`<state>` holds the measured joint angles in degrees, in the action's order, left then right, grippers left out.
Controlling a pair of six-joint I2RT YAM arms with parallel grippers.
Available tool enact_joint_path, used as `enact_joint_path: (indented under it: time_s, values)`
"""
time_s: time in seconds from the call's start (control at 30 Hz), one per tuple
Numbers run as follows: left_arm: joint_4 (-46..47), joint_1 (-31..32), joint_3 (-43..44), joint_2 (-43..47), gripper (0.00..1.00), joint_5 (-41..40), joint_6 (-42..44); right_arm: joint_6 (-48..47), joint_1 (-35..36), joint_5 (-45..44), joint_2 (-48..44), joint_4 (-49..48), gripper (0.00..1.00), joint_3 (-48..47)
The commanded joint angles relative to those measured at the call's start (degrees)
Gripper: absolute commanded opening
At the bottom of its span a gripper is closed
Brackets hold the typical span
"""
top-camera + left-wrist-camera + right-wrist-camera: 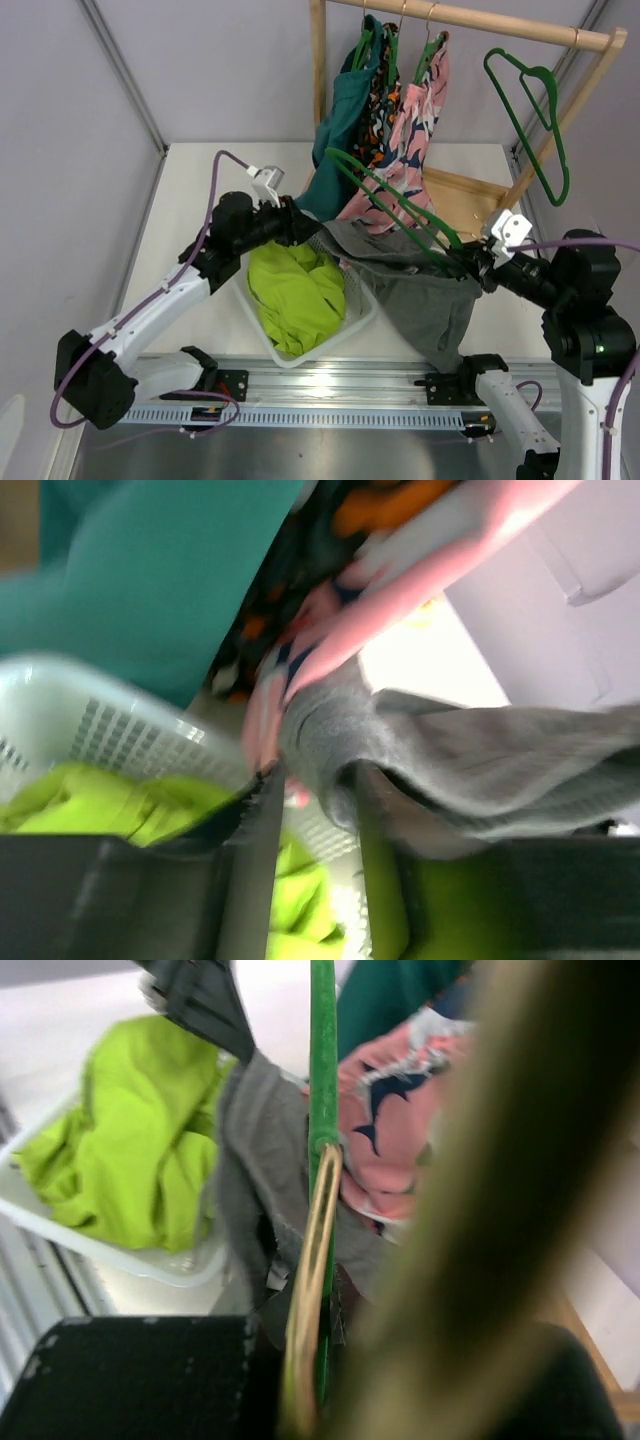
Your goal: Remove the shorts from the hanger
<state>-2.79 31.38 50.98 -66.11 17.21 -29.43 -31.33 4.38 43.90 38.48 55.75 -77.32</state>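
Grey shorts (420,290) edge overhangs basket (290,355) rim; right fingers (130,1380) clamp hanger (322,1060).

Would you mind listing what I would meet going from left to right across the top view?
Left arm's white forearm, lime-green garment, grey shorts, empty green hanger.
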Motion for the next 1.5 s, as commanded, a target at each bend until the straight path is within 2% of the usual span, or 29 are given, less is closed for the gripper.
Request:
enact_joint_path:
  time_s: [0.0, 0.07, 0.17, 0.27, 0.4, 0.53, 0.67, 0.83, 1.03, 1.13, 1.23, 1.27, 1.33, 1.37, 1.4, 1.43, 1.47]
  values:
    - [10.17, -0.09, 0.52, 6.07, 0.43, 2.21, 2.09, -2.50, -0.16, -6.72, 2.65, -5.12, 0.00, -0.90]
    - [9.04, 0.00, 1.40, 8.70, 0.60, 1.95, 4.45, -5.66, -0.16, -7.95, 4.49, -4.77, 0.00, -1.60]
    - [4.83, 0.00, 2.54, 11.61, 0.74, -0.33, 9.63, -11.96, -0.16, -7.60, 7.48, -2.41, 0.00, -3.09]
    - [0.08, 0.00, 3.86, 15.38, 0.79, -2.88, 16.65, -19.00, -0.16, -4.36, 9.94, 2.23, 0.00, -4.15]
    - [-5.38, 0.79, 4.65, 20.39, 0.83, -1.84, 26.42, -36.99, 0.27, 1.88, 13.98, 12.09, 0.00, -7.31]
    - [-7.66, 2.63, 5.18, 22.78, 0.86, 1.86, 35.13, -42.57, 2.29, -1.44, 19.43, 17.28, 0.00, -9.25]
    - [-13.19, 6.32, 9.13, 20.42, 0.86, 3.71, 43.38, -48.99, 4.84, -3.29, 22.07, 20.71, 0.00, -9.52]
    - [-18.12, 14.92, 15.27, 14.35, 0.86, 2.21, 49.02, -49.18, 10.90, -6.37, 23.66, 19.76, 0.00, -9.87]
    - [-22.96, 21.17, 19.07, 5.47, 0.81, 3.52, 53.16, -48.30, 12.23, -6.02, 24.19, 19.14, 0.00, -11.19]
    - [-22.88, 22.67, 18.45, 3.53, 0.76, 5.98, 55.27, -48.30, 12.49, -6.55, 24.10, 19.49, 0.00, -11.01]
    - [-22.79, 23.38, 18.27, 1.43, 0.60, 4.15, 55.79, -48.56, 12.58, -5.33, 23.49, 20.19, 0.00, -10.57]
    - [-22.96, 23.73, 18.45, 0.81, 0.52, 0.84, 56.67, -48.82, 12.58, -4.71, 23.31, 20.45, 0.00, -10.57]
    - [-24.19, 24.17, 19.07, -0.68, 0.43, -1.65, 57.99, -49.00, 12.58, -3.65, 22.78, 20.80, 0.00, -10.31]
    - [-24.02, 24.26, 19.07, -0.95, 0.23, -4.18, 59.39, -49.17, 12.58, -3.12, 22.61, 20.98, 0.00, -10.05]
    - [-23.93, 24.43, 18.72, -1.22, 0.08, -5.77, 59.92, -49.18, 12.67, -3.03, 22.26, 20.98, 0.00, -9.87]
    - [-23.93, 24.61, 18.54, -1.39, 0.00, -7.35, 60.28, -48.83, 12.58, -3.03, 22.08, 20.90, 0.00, -9.52]
    - [-24.02, 24.52, 18.63, -1.74, 0.00, -8.33, 60.37, -48.30, 12.58, -3.20, 21.90, 20.63, 0.00, -9.26]
